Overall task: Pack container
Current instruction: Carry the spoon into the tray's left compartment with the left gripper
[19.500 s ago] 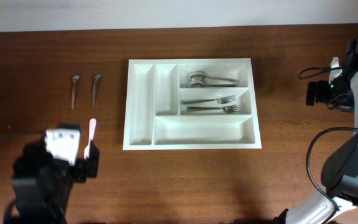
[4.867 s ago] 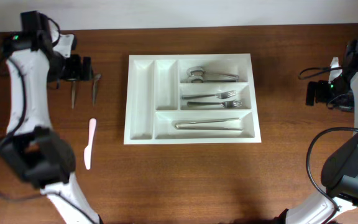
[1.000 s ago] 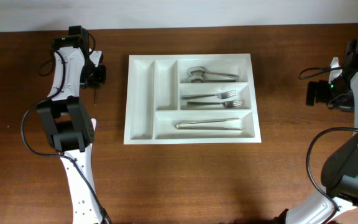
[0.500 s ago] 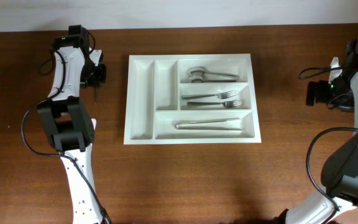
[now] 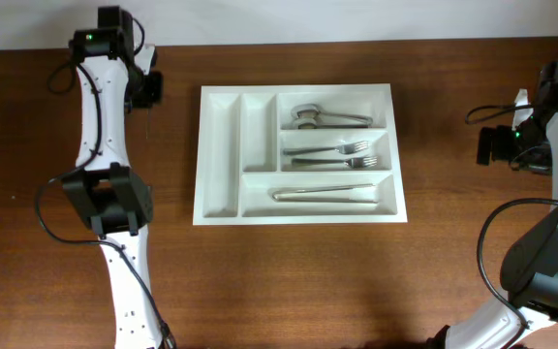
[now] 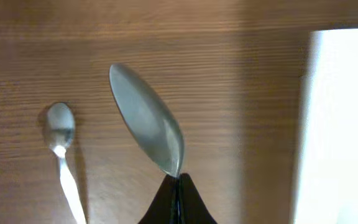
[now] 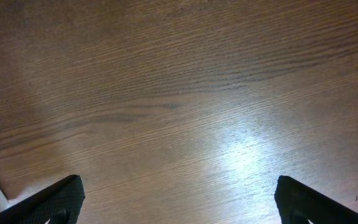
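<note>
Since half a second ago the left arm has swung toward the far edge of the wooden desk (image 5: pixel 356 291), carrying its claw away from the spot where it had been working. The left gripper (image 6: pixel 178 185) is pinched tight on a metal spoon (image 6: pixel 146 127), gripping just below the bowl; the handle is hidden behind the fingers. The spoon hangs clear of the wood. A second spoon (image 6: pixel 59 127) lies on the desk beside it.

The cutlery tray (image 5: pixel 298 226) sits mid-desk, just right of the claw. It holds spoons (image 5: pixel 327 119) in its far right compartment, forks (image 5: pixel 337 157) in the next one down and knives (image 5: pixel 323 194) in the long near one. Both narrow upright slots are empty. The right gripper (image 7: pixel 178 198) hangs wide apart over bare wood at the right edge, holding nothing.

The step looks to be the carry to the tray. It would go best by keeping the pinch firm and the spoon in line with the empty left upright slot, and lowering it in there before letting go.
</note>
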You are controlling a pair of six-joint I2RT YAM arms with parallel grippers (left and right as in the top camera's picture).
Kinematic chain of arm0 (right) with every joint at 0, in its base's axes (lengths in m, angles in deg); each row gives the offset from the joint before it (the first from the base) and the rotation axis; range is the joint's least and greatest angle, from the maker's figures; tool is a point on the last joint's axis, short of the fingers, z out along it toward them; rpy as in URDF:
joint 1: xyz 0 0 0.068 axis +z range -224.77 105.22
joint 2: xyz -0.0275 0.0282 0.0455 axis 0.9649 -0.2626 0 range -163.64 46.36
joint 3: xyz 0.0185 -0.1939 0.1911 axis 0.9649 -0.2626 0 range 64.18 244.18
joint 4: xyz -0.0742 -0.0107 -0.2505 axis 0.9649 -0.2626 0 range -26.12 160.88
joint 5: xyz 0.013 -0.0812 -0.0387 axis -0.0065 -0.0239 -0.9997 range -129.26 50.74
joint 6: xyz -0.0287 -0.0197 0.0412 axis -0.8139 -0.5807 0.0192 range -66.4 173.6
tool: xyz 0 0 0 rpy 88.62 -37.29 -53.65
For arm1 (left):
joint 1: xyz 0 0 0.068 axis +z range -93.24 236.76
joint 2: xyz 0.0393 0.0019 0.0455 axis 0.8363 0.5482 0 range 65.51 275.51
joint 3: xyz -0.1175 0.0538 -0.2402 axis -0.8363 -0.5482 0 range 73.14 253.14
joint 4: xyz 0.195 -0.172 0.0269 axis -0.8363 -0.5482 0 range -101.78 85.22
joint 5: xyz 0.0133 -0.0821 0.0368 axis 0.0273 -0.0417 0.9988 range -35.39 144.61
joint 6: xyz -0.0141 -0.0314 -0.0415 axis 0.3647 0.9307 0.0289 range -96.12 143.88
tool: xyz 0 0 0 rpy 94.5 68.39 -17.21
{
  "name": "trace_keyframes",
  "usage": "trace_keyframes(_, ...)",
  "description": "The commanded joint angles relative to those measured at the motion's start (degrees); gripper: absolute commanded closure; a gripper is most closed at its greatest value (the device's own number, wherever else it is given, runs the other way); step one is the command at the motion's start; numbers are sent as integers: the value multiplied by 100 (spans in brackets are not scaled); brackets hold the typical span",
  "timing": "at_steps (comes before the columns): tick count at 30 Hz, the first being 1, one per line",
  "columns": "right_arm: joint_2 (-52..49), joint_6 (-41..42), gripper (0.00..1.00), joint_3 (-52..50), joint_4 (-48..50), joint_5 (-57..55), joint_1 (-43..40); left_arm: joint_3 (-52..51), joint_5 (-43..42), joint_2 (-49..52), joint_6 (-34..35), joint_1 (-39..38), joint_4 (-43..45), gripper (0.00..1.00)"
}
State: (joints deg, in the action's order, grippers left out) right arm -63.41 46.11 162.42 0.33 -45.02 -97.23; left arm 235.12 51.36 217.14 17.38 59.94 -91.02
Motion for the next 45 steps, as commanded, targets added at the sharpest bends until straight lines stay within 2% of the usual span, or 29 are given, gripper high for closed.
trace_keyframes(1, 46, 24, 1, -11, 9, -48, 26, 695, -623, 28, 90, -284, -389, 98)
trace_keyframes(6, 46, 24, 1, -11, 9, -48, 26, 1309, -732, 28, 374, -697, -1051, 98)
trace_keyframes(13, 46, 24, 1, -11, 9, -48, 26, 1333, -820, -2, 1056, -1145, -1047, 98)
trace_keyframes(17, 46, 24, 1, -11, 9, -48, 26, 1309, -922, -2, 1126, -1270, -1047, 98)
trace_keyframes(23, 46, 24, 1, -11, 9, -48, 26, 901, -1228, -4, 1274, -1290, -1047, 98)
trace_keyframes(31, 46, 24, 1, -11, 9, -48, 26, -385, -1196, -4, 1268, -1290, -1049, 98)
trace_keyframes(36, 46, 24, 1, -11, 9, -48, 26, -831, -802, -4, 1272, -1290, -1049, 98)
trace_keyframes(41, 46, 24, 1, -11, 9, -48, 26, -863, -575, -4, 1272, -1290, -1049, 99)
trace_keyframes(43, 46, 24, 1, -11, 9, -48, 26, -863, -573, -4, 1270, -1290, -1049, 98)
trace_keyframes(45, 46, 24, 1, -11, 9, -48, 26, -863, -573, -4, 1270, -1290, -1049, 91)
